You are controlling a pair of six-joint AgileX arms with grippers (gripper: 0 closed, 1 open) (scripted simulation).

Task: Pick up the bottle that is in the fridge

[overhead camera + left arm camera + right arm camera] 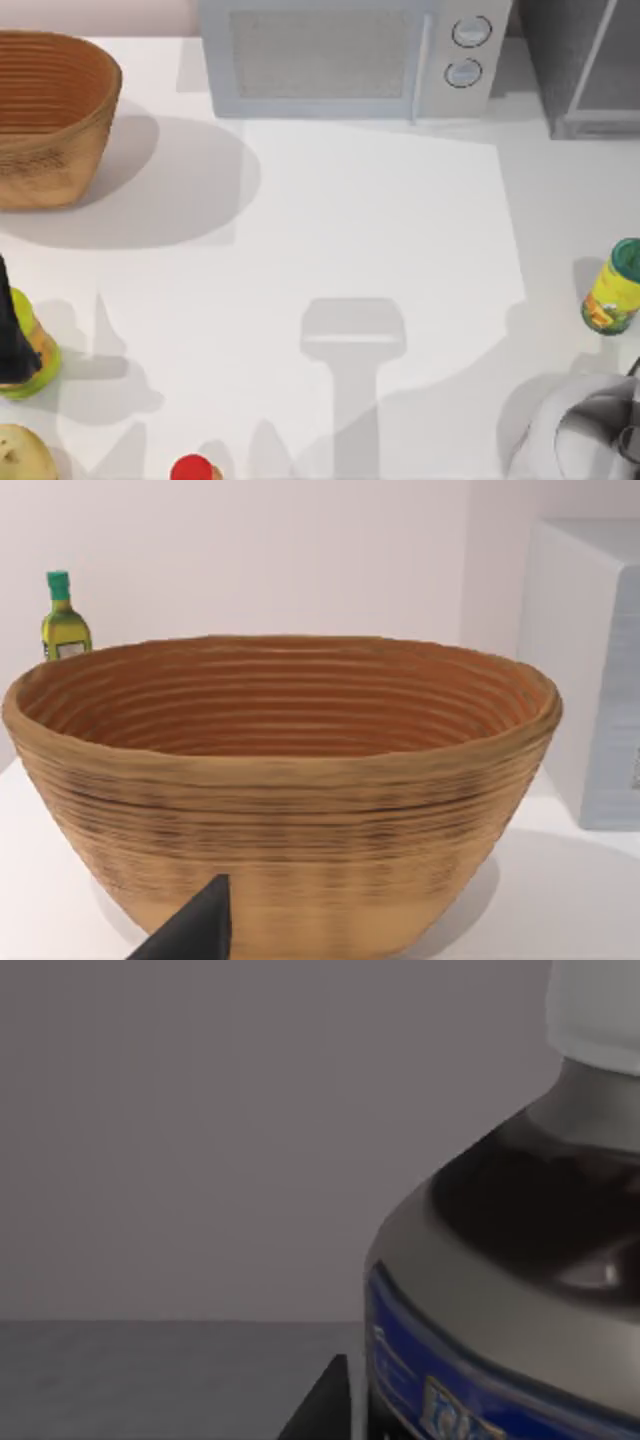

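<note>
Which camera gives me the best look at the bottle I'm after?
The right wrist view: the bottle sits close up, showing its white cap, dark shoulders and blue label band, against a grey wall. The top view shows the fridge at the table's far right.

Left arm is sitting way over at the table's left edge, only a dark sliver of the left gripper (12, 335) pokes into the top view. Its wrist camera catches one dark fingertip (195, 928) low in frame, pointing up and away from the lens. Can't tell its jaw state. Right arm (590, 430) is out of the top view. In its wrist view one dark right gripper finger (325, 1405) shows as a small wedge.
</note>
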